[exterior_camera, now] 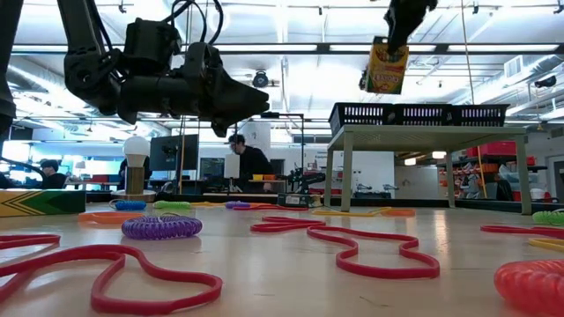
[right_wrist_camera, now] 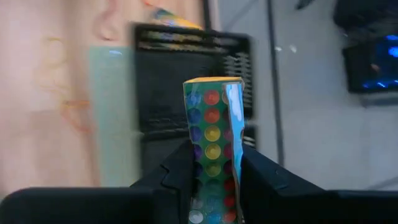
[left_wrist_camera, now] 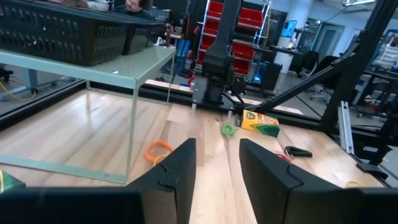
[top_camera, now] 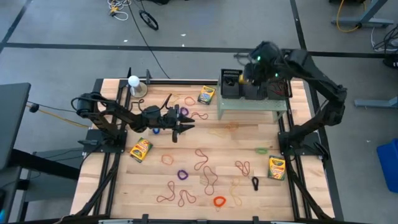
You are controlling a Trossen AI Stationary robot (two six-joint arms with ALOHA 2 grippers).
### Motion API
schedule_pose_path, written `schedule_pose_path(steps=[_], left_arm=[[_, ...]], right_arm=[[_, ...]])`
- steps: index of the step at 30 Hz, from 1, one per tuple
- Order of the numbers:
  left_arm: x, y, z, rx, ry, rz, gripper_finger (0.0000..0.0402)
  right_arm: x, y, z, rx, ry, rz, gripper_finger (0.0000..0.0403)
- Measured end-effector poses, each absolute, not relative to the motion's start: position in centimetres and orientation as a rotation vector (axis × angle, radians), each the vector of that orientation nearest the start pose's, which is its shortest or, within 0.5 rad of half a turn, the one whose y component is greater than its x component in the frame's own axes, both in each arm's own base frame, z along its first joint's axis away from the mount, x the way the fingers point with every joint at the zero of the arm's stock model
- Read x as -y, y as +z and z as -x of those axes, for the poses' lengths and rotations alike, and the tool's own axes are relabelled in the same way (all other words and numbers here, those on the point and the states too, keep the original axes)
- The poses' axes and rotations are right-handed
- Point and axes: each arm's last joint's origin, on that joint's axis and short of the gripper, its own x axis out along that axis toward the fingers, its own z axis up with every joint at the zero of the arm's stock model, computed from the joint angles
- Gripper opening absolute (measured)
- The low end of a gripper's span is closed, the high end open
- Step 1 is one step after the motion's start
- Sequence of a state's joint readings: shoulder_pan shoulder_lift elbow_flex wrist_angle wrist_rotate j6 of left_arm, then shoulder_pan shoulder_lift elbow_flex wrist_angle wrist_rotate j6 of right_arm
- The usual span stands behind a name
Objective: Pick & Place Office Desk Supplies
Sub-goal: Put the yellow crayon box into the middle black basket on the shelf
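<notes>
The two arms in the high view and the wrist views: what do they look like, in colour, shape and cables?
Both arms are dark, almost black, built of jointed segments. The left gripper ends in two flat, dark fingers with stepped inner edges; the right gripper has the same fingers. A small green light glows on the right arm near its wrist. Dark cables run along the left arm.

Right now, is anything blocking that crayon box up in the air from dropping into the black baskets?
Nothing visible does. The right gripper holds the crayon box above the black baskets on the green stand, with open air between them.
</notes>
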State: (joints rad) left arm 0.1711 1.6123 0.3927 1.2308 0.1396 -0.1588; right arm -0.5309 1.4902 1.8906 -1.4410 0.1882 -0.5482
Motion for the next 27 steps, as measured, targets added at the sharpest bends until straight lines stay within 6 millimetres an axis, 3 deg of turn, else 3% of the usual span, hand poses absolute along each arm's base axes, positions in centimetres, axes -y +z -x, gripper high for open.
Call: schedule_pose_path(steps=[7,14,27], left_arm=[[-4.1,15.9,-26.5,0.013,0.030,0.163,0.0129],[-4.1,15.8,-26.5,0.007,0.001,0.126,0.0129],[-4.0,15.8,-26.5,0.002,-0.018,0.130,0.0129]], right_arm=[[16.7,43.1,-18.6,-1.232,-0.416,0.225,0.0102],[19.0,41.1,-17.4,-1.306,-0.392,0.221,0.0102],[20.2,38.3,-17.9,-1.313,-0.328,0.231,0.0102]])
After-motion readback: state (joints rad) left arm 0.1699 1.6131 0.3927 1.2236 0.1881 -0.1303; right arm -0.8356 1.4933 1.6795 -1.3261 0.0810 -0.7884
